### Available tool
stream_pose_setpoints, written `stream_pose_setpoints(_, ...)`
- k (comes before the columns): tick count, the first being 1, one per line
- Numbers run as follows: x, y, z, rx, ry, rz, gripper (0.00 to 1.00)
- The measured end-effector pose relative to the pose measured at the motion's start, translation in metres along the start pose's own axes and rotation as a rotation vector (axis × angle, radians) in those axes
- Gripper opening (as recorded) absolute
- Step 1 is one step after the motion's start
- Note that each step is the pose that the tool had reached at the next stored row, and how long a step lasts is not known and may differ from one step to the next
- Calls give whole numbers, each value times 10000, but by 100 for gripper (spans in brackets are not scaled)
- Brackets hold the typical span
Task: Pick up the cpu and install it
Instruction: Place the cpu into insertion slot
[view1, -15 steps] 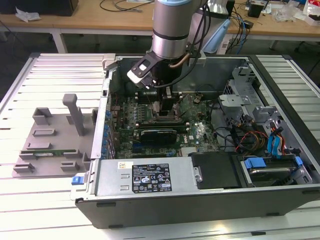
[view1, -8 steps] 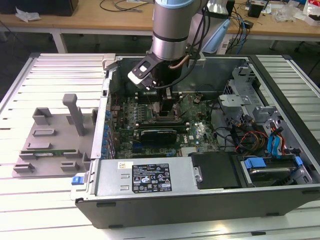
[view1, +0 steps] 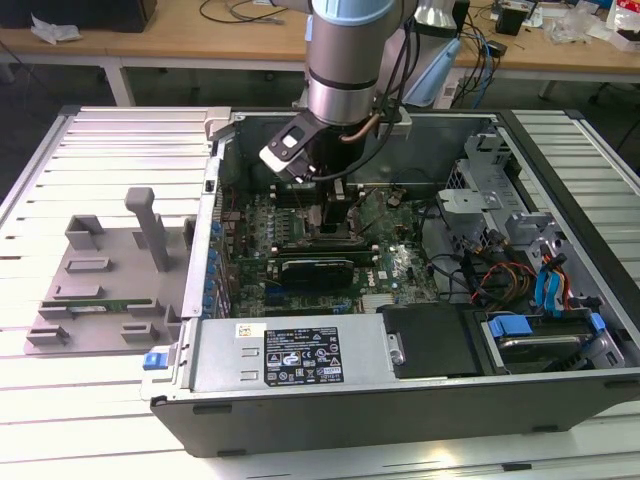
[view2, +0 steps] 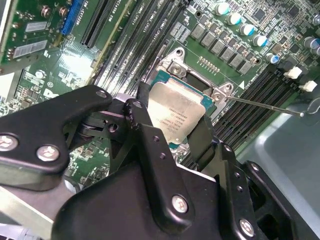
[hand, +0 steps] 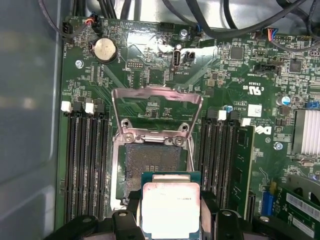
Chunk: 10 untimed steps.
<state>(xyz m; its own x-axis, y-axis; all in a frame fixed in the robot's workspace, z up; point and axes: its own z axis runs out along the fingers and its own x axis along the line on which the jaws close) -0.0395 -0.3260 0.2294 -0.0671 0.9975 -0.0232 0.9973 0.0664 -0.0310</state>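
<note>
Black fingers (hand: 127, 222) of the claw (hand: 171, 212) are clamped on two opposite edges of the cpu (hand: 171, 202), carrying it flat with its metal lid upward (a grip that leaves the underside free to seat). Just beyond the claw's tips the socket (hand: 150, 165) lies bare, its load plate (hand: 157, 107) swung up out of the way. Memory slots (hand: 85, 160) flank the claw on both sides. By my judgement the cpu hangs over the socket's near edge, not yet seated.

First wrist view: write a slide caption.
Gripper holds the square silver-topped cpu by the open dark motherboard socket, its metal load plate raised.
</note>
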Motion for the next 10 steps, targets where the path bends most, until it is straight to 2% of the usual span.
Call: stream_pose_setpoints(10,2,3,54,1,-2,0,55)
